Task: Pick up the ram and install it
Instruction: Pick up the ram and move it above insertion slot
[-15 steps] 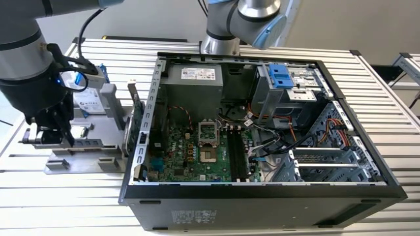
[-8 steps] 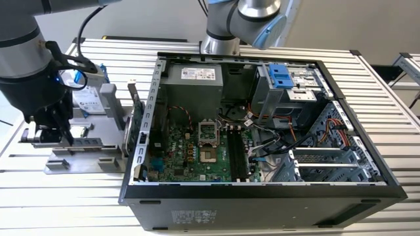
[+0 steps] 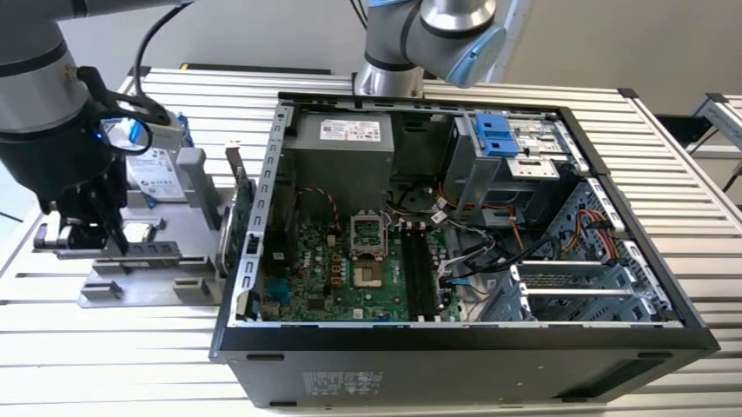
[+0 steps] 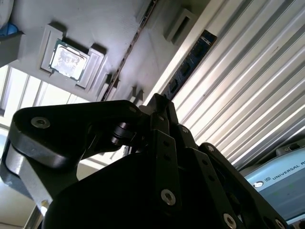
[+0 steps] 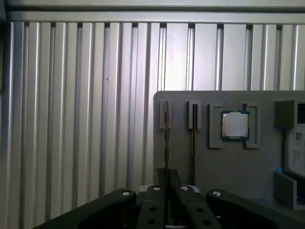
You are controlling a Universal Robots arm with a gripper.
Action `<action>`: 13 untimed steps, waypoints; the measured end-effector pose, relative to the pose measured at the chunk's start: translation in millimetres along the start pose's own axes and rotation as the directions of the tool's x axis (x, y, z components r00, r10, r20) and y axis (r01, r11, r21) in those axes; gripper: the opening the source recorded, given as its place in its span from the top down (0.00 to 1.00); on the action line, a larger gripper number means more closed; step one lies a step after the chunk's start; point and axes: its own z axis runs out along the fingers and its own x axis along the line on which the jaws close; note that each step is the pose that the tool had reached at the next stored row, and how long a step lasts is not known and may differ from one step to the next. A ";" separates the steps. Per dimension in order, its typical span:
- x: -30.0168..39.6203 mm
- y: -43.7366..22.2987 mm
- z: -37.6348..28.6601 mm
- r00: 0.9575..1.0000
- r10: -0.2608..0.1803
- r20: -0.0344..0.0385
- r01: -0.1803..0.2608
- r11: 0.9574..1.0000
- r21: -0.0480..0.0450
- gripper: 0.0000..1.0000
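The ram [image 5: 166, 138] is held on edge above a narrow slot at the rim of the grey parts tray [image 5: 228, 167]. In the second wrist view the ram [image 4: 190, 62] is a long dark stick beside the ribbed table. My gripper [image 5: 167, 179] holds the ram near the middle, and its fingers close against both faces of the stick. In the exterior view the gripper [image 3: 102, 243] hangs low over the tray [image 3: 151, 278] at that view's left. The open computer case [image 3: 464, 339] lies to that view's right, with long black memory slots [image 3: 418, 274] on its motherboard.
A square silver CPU chip [image 5: 235, 125] sits in a tray pocket, and a second narrow slot [image 5: 193, 129] runs beside the ram. A silver hard drive [image 3: 156, 178] lies at the tray's far end. The case wall [image 3: 249, 234] rises between tray and motherboard. Cables [image 3: 487, 243] cross inside.
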 end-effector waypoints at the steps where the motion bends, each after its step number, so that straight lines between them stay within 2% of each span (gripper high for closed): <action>1: 0.0 0.0 -0.6 1.000 0.000 0.000 0.000 1.000 0.000 1.00; 13: 0.5 0.4 -7.9 1.000 0.000 0.000 0.000 1.000 0.000 1.00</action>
